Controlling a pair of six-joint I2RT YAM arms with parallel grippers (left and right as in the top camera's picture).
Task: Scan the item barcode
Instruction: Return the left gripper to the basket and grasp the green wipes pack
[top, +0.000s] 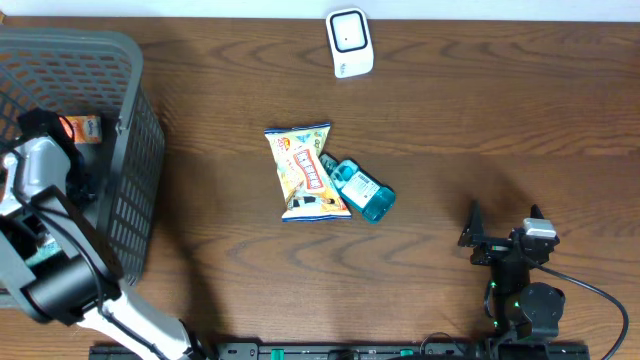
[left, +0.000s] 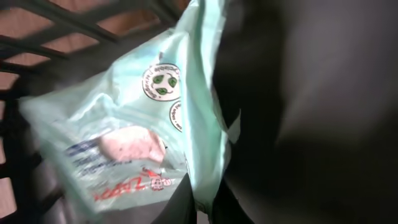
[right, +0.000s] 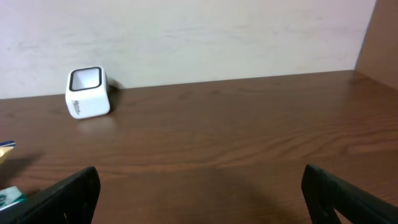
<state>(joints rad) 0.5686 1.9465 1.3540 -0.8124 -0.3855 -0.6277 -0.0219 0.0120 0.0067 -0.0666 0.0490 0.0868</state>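
My left gripper is down inside the grey basket and shut on the edge of a pale green plastic packet, the item, which has red lettering and round green marks. The packet's thin edge runs up between the two dark fingers. No barcode shows on it. In the overhead view the left arm covers the packet. The white scanner stands at the table's far edge, also in the right wrist view as a scanner by the wall. My right gripper stands open over bare wood at the front right.
A yellow snack bag and a blue bottle lie together mid-table. An orange packet rests in the basket's far part. The basket's mesh walls close in round the left gripper.
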